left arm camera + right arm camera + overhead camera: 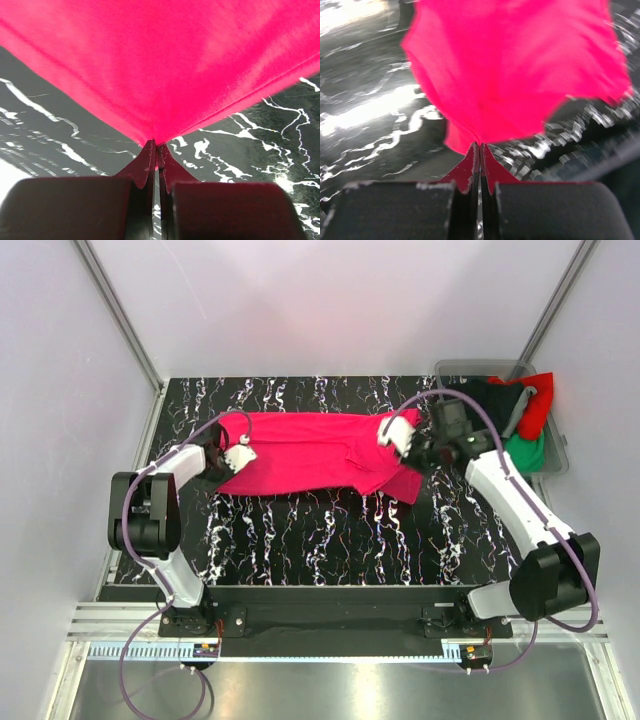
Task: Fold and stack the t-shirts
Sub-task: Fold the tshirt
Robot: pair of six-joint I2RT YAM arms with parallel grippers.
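One black, white-veined counter (300, 540) carries the whole work area. You will find the crimson-pink t-shirt (300, 452) stretched crosswise over the counter's far half, between the two arms. Its left end is at the left arm and its right end, with a sleeve, is at the right arm.

At the far right corner, just beside the right arm, stands the grey bin (558, 462). It holds a black t-shirt (488, 395) on its left side, a red t-shirt (541, 400) on its right side, and a green t-shirt (530, 452) nearest to you.

Check the left fingers (154, 152): they are clenched on the shirt's left end, tips pressed together, and the cloth fans out from the pinch above the counter surface.

Check the right fingers (476, 155): they are likewise clamped on the crimson-pink cloth at the shirt's right end. The right wrist view is blurred — you cannot tell from it which part of the garment is pinched.
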